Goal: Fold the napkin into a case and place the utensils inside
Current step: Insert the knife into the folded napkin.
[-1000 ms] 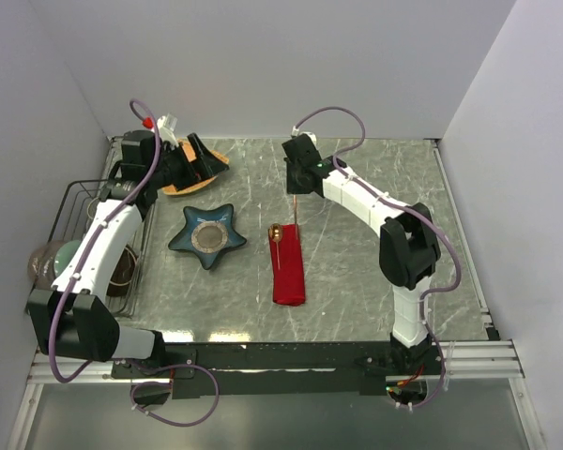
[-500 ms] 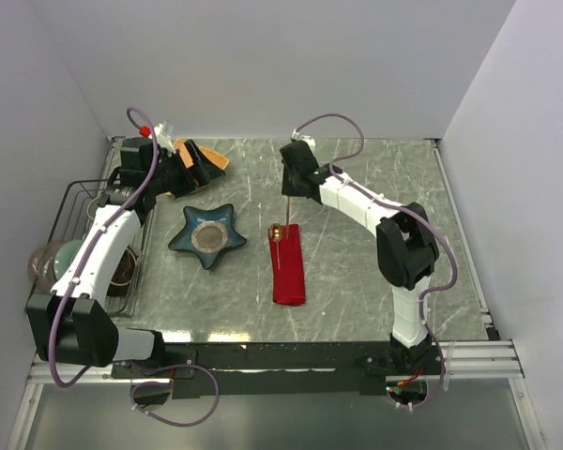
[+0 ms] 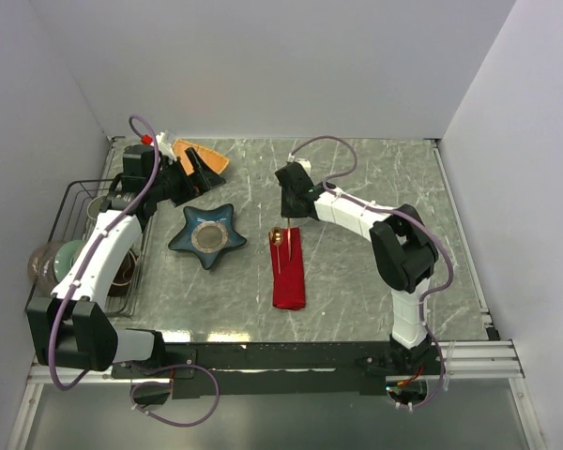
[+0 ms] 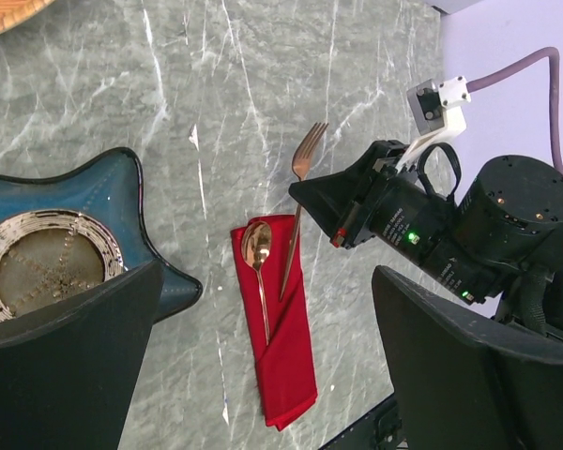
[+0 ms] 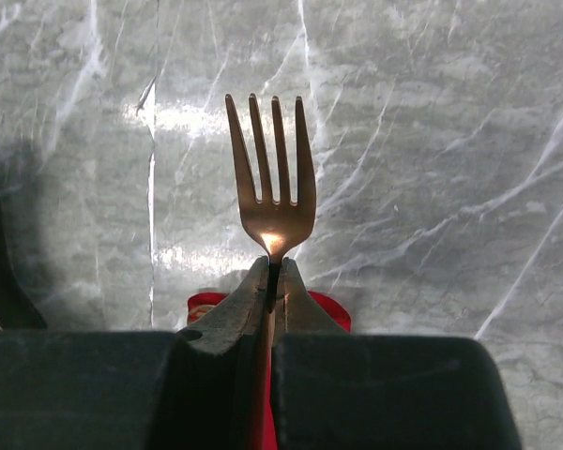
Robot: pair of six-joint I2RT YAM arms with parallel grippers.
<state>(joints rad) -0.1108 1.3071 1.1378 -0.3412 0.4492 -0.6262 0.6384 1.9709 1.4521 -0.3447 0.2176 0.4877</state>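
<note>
While the left claw (image 4: pixel 267 281) was spread wide, the fork (image 5: pixel 272 187) was pinched by the right claw (image 5: pixel 272 277) over the case (image 4: pixel 287 366).

Red case on marble bench, spoon on it, fork in right gripper.
Left gripper (image 4: pixel 267 272) wide open, dark fingers framing the shot. Folded red case (image 4: pixel 283 361) lies flat on the bench (image 4: pixel 216 84). Copper spoon (image 4: pixel 259 258) lies along it, bowl at the case's far end. Right gripper (image 4: pixel 305 194) pinches the fork (image 4: pixel 300 178) at the neck, tines over bare bench, handle end over the case. Blue star dish (image 4: pixel 122 202) sits near the case. Sliver of orange plate (image 4: pixel 5 11) at frame corner.
</note>
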